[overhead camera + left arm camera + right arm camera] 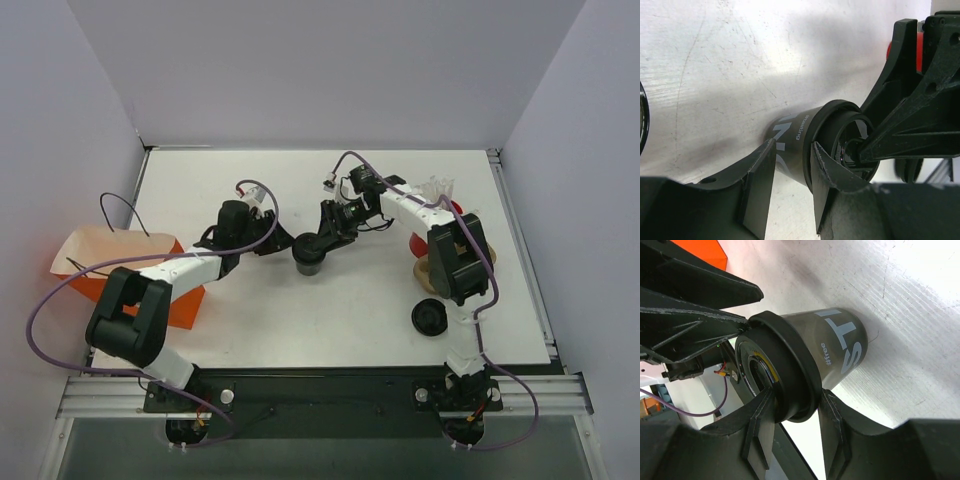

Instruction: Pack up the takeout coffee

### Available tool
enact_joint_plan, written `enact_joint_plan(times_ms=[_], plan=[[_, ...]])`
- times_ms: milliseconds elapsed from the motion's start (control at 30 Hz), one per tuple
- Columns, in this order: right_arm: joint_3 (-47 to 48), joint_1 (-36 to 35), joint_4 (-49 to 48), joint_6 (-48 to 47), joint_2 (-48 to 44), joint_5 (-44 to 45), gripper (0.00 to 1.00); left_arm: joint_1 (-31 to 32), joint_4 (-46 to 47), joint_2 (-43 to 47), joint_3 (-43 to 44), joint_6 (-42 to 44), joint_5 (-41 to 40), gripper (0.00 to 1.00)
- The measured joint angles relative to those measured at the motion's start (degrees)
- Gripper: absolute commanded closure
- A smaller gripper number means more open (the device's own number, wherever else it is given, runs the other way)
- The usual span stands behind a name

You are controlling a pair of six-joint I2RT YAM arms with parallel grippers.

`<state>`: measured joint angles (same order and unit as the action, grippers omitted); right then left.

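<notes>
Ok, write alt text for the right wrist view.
The takeout coffee, a dark cup with white lettering and a black lid, sits on the white table with its lid rim between the fingers of the right gripper. The left gripper meets the lid from the upper left; an orange bag shows behind.

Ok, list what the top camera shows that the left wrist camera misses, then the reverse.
Top only: both arms whole, down to their bases, and the orange bag at the table's left edge. Left wrist only: white lettering on the side of the coffee cup, seen close between the left gripper's fingers. Both: the lidded cup on the table, with the right gripper at its lid.
</notes>
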<state>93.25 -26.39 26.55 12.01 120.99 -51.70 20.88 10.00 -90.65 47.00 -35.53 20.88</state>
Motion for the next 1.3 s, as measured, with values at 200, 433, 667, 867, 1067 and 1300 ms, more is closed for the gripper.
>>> enact_joint_plan(times_ms=[200, 433, 667, 867, 1067, 1300], plan=[[0.0, 0.1, -0.2, 0.3, -0.2, -0.2, 0.73, 3.1, 0.5, 2.9, -2.1, -0.4, -7.7, 0.58], [2.7, -0.8, 2.7, -1.2, 0.1, 2.5, 0.62, 5.4, -3.1, 6.0, -2.9, -0.9, -12.5, 0.58], [4.0, -1.4, 3.7, -0.9, 0.7, 3.5, 0.51, 5.7, -2.2, 7.9, -5.3, -3.4, -13.4, 0.58], [4.0, -1.4, 3.5, 0.2, 0.7, 4.6, 0.50, 5.8, -1.9, 8.9, -6.6, -5.3, -13.5, 0.58], [4.5, -1.5, 3.5, 0.6, 0.7, 5.3, 0.50, 6.2, -1.9, 10.1, -7.7, -7.1, -13.6, 0.58], [4.6, -1.9, 2.8, 2.0, 0.7, 6.4, 0.48, 7.1, -2.4, 11.4, -8.6, -8.3, -14.3, 0.58]])
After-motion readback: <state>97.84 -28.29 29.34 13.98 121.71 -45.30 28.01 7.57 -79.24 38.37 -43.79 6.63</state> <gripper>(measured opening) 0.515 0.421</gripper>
